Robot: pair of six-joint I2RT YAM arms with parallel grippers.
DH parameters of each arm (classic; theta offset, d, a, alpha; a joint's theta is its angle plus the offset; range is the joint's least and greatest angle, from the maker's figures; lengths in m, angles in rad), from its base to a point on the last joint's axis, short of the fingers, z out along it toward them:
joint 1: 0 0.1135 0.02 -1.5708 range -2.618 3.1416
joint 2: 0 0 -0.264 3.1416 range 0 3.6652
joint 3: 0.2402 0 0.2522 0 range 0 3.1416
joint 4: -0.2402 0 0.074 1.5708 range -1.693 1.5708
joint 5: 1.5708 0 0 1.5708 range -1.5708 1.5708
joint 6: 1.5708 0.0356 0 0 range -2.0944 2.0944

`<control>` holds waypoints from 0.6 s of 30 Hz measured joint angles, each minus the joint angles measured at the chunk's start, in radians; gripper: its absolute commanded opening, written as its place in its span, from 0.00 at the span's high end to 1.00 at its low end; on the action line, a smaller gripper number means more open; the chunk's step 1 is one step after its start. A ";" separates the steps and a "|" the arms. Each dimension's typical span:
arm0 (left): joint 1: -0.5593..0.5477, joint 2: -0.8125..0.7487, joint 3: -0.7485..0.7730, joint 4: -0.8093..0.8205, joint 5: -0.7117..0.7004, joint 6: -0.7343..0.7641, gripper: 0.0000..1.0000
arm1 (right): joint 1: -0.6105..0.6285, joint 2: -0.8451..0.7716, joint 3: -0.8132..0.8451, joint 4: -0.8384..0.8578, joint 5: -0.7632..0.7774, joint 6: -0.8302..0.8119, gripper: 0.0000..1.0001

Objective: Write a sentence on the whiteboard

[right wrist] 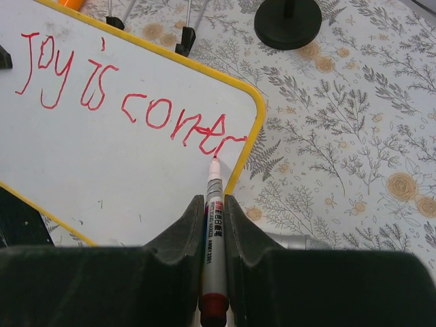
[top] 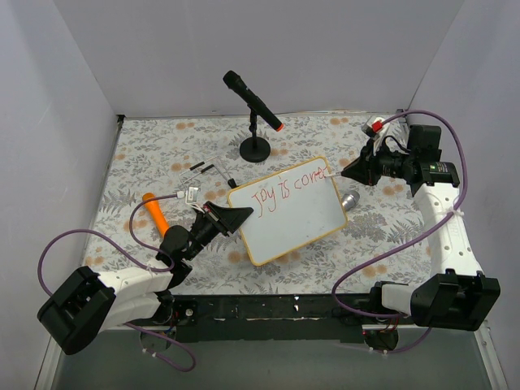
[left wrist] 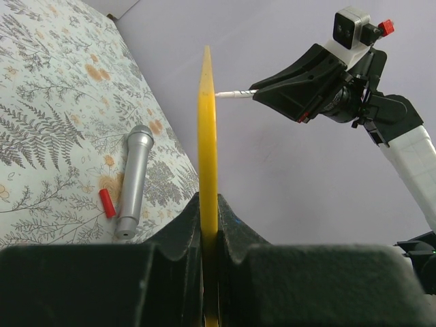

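On whiteboard [top: 296, 227], right tool [right wrist: 214, 203] holds marker [right wrist: 214, 262] tip against sentence [right wrist: 158, 113].

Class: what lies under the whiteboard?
A silver microphone and a red cap lie beneath the whiteboard. From above, it covers the cap and most of the microphone.

**Board and arms fill the table's middle; the flanks lie open**

The whiteboard [top: 292, 223], clamped at its left edge by the left gripper [top: 242, 216], blocks the centre, with the right gripper [top: 348, 172] pinching a marker [right wrist: 214, 238] at its far right corner. A black microphone on a stand [top: 252, 99] guards the back. A silver microphone [top: 351, 201] lies just beside the board's right edge, and an orange cylinder [top: 154, 211] lies by the left arm. Bare tablecloth [top: 390, 236] opens front right and back left; white walls [top: 65, 89] close three sides.
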 measured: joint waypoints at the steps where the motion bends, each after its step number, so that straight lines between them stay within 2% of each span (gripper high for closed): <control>1: 0.000 0.000 0.000 0.000 0.000 0.000 1.00 | 0.000 -0.001 0.000 -0.003 0.002 -0.001 0.99; 18: 0.001 0.000 0.000 0.001 0.000 0.000 1.00 | 0.001 0.042 0.068 0.000 0.037 0.007 0.99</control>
